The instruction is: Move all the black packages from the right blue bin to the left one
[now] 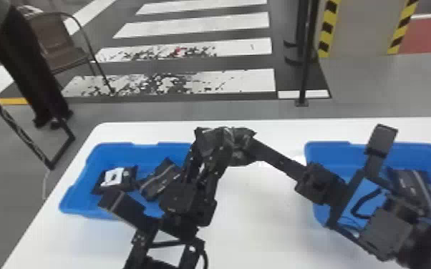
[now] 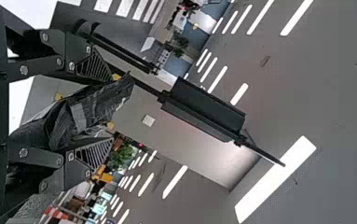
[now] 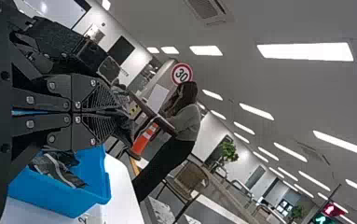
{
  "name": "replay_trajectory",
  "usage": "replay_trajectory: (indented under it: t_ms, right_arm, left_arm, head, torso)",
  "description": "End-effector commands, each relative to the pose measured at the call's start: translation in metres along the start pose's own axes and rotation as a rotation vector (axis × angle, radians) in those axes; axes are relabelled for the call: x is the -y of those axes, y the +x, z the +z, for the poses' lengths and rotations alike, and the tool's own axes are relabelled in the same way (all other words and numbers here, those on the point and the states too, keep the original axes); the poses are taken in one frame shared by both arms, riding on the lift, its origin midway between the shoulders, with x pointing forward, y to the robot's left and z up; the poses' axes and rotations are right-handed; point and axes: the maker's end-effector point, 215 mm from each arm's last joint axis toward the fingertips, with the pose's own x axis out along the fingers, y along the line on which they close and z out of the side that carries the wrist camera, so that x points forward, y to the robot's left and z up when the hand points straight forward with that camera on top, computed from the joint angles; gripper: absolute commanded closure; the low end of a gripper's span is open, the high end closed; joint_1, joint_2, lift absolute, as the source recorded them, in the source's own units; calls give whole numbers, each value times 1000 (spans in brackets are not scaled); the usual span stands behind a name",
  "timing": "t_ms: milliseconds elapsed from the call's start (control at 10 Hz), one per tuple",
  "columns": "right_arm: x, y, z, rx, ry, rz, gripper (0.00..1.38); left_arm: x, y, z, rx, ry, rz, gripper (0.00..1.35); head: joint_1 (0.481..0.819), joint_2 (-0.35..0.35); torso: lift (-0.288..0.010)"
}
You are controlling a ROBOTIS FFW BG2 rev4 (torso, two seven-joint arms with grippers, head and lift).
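A grey floor with broad white stripes (image 1: 204, 21) stretches away behind everything, and a brown chair (image 1: 55, 43) stands on it, well apart from the work. Nearer is the white table (image 1: 254, 229), with two blue bins on it, set apart from each other.

The left bin (image 1: 93, 157) holds two black packages: one with a white label (image 1: 114, 177), and just beside it one with a pale stripe (image 1: 161, 179). In the right bin (image 1: 404, 153) lies at least one more black package (image 1: 419, 189) — the right arm covers part of that bin, so I cannot tell how many are in there.

Both arms reach in over the table and meet above the space between the bins. The left gripper (image 1: 209, 148) comes up from the bottom edge of the head view, the right gripper (image 1: 256, 146) comes across from the right side. Between them, up off the table, hangs a crumpled black package (image 1: 231, 137).

In the right wrist view the right gripper (image 3: 115, 112) has its fingers drawn together, pinching the package at the tips. In the left wrist view the left gripper (image 2: 113, 109) has its fingers partly open, the package lying between them — how firmly they touch it, I cannot tell.
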Motion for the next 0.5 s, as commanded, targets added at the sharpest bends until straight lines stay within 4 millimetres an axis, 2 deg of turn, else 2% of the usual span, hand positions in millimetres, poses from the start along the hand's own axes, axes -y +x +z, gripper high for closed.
replay_trajectory:
  t_ms: [0, 200, 300, 400]
  right_arm:
    - [3, 0, 0, 7, 2, -5, 1128]
    - [10, -2, 4, 26, 1, -10, 1128]
    - [13, -3, 6, 38, 9, -14, 1069]
    - [18, -4, 6, 48, 29, -15, 690]
  left_arm:
    - [-4, -3, 8, 27, 25, 14, 1204]
    - [-10, -7, 19, 65, 45, 44, 1205]
    - [-12, -8, 21, 69, 44, 53, 1205]
    - [-19, -7, 25, 76, 53, 69, 1205]
  head:
    - [695, 191]
    - [695, 202]
    - [695, 207]
    - [695, 209]
  torso:
    - [-154]
    - [-154]
    - [-154]
    - [-154]
